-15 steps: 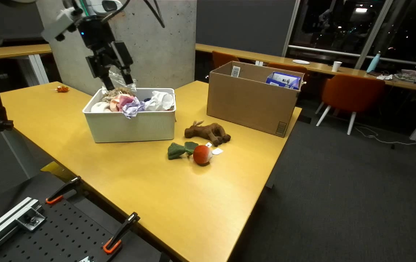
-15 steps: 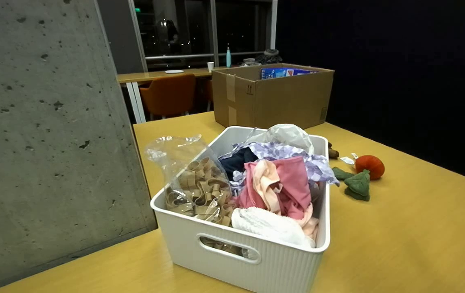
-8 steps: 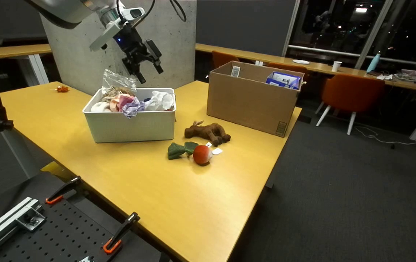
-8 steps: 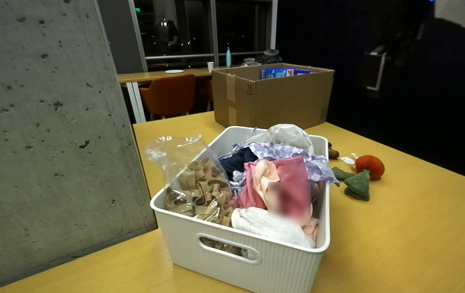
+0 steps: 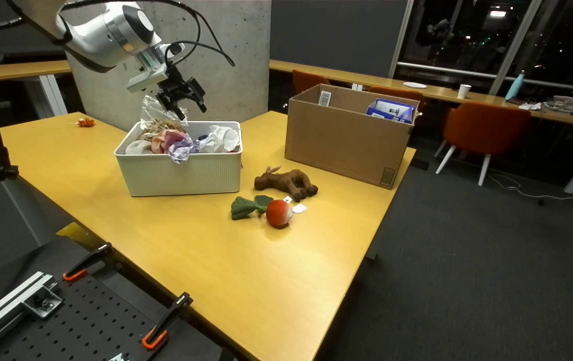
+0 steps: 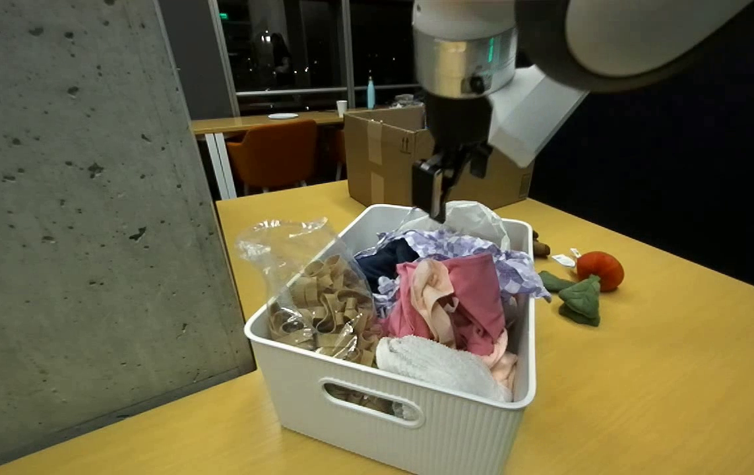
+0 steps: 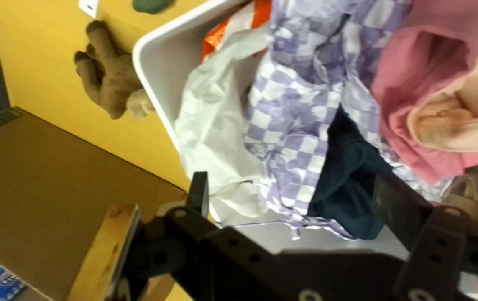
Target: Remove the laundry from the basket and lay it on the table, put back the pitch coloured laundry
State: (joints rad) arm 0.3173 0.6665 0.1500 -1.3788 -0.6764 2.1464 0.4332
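One cardboard box [image 7: 67,179] stands to the left of your gripper [image 7: 295,194] in the wrist view, on the yellow worktop [image 7: 34,46]. Next, also left of your gripper, a brown plush toy [image 7: 115,81] lies just beside the white basket [image 7: 165,62]. Your gripper hangs above this basket, its fingers [image 7: 199,190] spread wide. Inside it, beneath your gripper, you have a crumpled white piece [image 7: 213,121] nearest the left finger, then purple-checked laundry [image 7: 293,117] below the gap, navy laundry [image 7: 347,184] by the right finger and, farther right, pink laundry [image 7: 404,88] with peach cloth [image 7: 469,129] lying on it.
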